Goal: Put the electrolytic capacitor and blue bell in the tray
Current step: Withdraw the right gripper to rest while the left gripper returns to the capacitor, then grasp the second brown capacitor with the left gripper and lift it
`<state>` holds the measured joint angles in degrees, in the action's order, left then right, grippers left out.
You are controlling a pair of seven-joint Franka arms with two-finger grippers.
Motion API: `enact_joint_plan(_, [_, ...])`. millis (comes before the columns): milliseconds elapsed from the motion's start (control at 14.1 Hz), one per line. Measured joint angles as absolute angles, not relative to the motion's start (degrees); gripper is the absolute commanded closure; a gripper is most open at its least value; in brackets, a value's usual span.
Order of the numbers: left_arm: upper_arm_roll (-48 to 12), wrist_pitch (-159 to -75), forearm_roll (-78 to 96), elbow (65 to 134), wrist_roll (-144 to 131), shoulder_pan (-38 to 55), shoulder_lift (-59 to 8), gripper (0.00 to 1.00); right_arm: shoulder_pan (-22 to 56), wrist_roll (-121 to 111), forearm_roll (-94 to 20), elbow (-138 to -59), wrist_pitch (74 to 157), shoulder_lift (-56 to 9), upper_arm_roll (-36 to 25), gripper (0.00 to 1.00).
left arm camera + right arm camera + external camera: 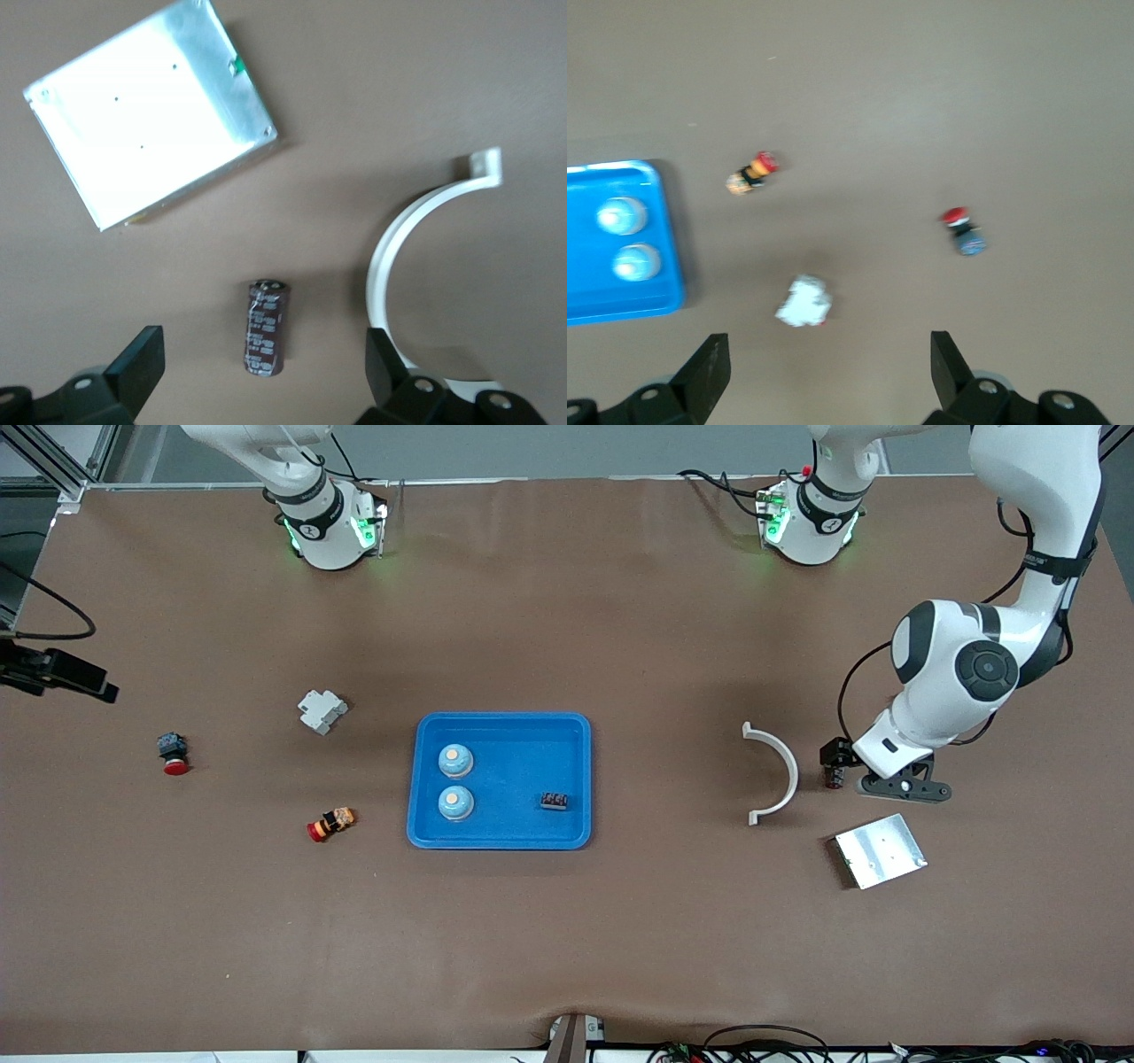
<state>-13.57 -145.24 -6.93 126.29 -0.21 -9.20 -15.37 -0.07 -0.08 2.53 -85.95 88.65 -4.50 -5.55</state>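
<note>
The electrolytic capacitor (266, 328), a dark cylinder with silver print, lies on the brown table between a silver plate and a white curved bracket. My left gripper (264, 359) hangs open well above it, touching nothing. In the front view the left gripper (904, 786) partly hides the capacitor. The blue tray (500, 837) sits mid-table with two blue bells (455, 759) (455, 802) and a small black part (554, 801) in it. My right gripper (828, 363) is open and empty, high over the right arm's end of the table.
The white curved bracket (780, 775) and the silver metal plate (880, 851) flank the left hand. Toward the right arm's end lie a white block (322, 710), a red-capped button (173, 753) and an orange and red part (331, 824).
</note>
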Motion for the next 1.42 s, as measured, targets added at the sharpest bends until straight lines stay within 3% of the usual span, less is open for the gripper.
enact_joint_plan(284, [-13.7, -147.3, -6.9, 128.9, 0.1, -9.6, -15.6, 0.0, 0.1, 0.0, 4.4, -85.5, 88.6, -4.7, -2.5, 0.0])
enact_joint_plan(1418, [-13.8, -155.7, -11.1, 130.1, 0.1, -11.9, -23.9, 0.0, -1.8, 1.8, 0.4, -85.4, 88.5, -4.9, -3.1, 0.0])
